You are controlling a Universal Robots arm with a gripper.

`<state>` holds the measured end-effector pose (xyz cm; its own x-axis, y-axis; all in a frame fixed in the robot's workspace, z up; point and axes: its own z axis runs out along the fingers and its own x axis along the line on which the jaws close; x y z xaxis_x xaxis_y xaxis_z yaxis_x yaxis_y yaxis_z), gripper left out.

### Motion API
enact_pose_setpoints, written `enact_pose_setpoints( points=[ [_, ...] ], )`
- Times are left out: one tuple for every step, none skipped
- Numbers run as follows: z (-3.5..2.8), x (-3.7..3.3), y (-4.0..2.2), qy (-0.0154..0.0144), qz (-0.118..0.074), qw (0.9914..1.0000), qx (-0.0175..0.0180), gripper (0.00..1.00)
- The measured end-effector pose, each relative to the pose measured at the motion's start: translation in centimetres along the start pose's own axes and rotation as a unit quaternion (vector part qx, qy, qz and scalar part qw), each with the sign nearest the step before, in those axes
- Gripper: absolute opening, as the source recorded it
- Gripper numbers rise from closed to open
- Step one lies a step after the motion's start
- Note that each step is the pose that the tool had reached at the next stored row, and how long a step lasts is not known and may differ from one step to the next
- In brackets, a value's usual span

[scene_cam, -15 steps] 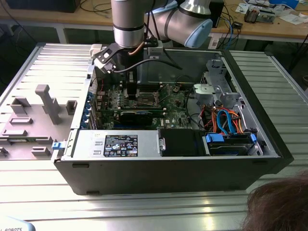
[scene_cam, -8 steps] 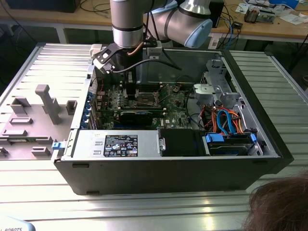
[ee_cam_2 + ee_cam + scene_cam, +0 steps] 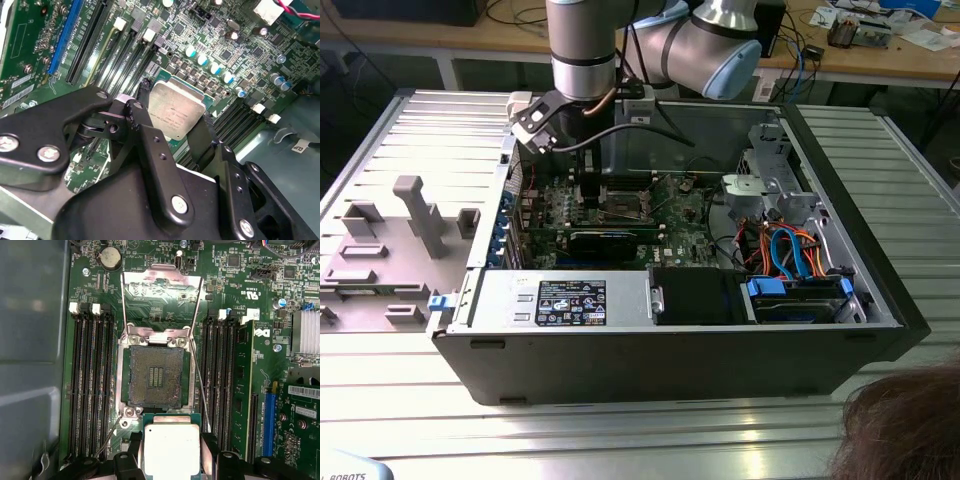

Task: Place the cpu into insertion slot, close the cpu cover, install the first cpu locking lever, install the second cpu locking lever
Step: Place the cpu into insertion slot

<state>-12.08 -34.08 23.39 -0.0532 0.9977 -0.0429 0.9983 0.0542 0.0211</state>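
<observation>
**A:** Gripper state?

**B:** The black two-finger gripper [image 3: 171,456] is clamped on the small flat square cpu [image 3: 171,447] with the dull silver-grey metal top. One finger [image 3: 131,461] sits on each opposite edge, and both wrist views show this grip.

**A:** Where is it against the socket?

**B:** Just beside the insertion slot [image 3: 156,376], the dark square recess with a silvery rim on the green motherboard [image 3: 87,285]. The cpu overlaps the slot's frame edge but is not over the pin field, which is bare. It looks clear of the board, but I can't tell for sure.

**A:** Cover?

**B:** The thin silvery metal cpu cover [image 3: 162,290] is swung open on the side of the slot opposite the cpu.

**A:** What's around it?

**B:** Thin wire levers [image 3: 199,385] run along the slot's flanks. Long black memory slots [image 3: 92,385] line both sides. A round silver coin cell [image 3: 110,256] sits beyond the cover, and a finned silver heatsink [image 3: 306,332] is well apart from the slot.

**A:** Obstructions?

**B:** In the first wrist view, the fingers and cpu cover the slot's near frame edge, and the picture's edge cuts off part of the cpu. In the second wrist view, the gripper body blocks much of the board and the slot. In the exterior view, the grey robot arm [image 3: 582,50] stands over the slot inside the open dark grey computer case [image 3: 670,360], so the fingertips are hard to make out there.

**A:** Anything else in the case?

**B:** A silver power supply box [image 3: 500,300] and blue and orange cables [image 3: 790,250], both well apart from the slot. A person's dark hair [image 3: 905,425] shows outside the case.
</observation>
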Motion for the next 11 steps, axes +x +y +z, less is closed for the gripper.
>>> enact_pose_setpoints(
  points=[
    [0.01,0.00,-0.04,0.0000,0.000,1.00000,0.0000,0.55],
    [0.03,0.01,-0.10,0.0000,0.000,1.00000,0.0000,0.55],
    [0.04,0.01,-0.12,0.0000,0.000,1.00000,0.0000,0.55],
    [0.05,0.01,-0.15,0.0000,0.000,1.00000,0.0000,0.55],
    [0.06,0.01,-0.20,0.0000,0.000,1.00000,0.0000,0.55],
    [0.06,0.02,-0.23,0.0000,0.000,1.00000,0.0000,0.55],
    [0.06,0.02,-0.26,0.0000,0.000,1.00000,0.0000,0.55],
    [0.07,0.02,-0.33,0.0000,0.000,1.00000,0.0000,0.55],
    [0.08,0.02,-0.39,0.0000,0.000,1.00000,0.0000,0.55],
    [0.08,0.02,-0.42,0.0000,0.000,1.00000,0.0000,0.55],
    [0.09,0.03,-0.48,0.0000,0.000,1.00000,0.0000,0.55]
  ],
)
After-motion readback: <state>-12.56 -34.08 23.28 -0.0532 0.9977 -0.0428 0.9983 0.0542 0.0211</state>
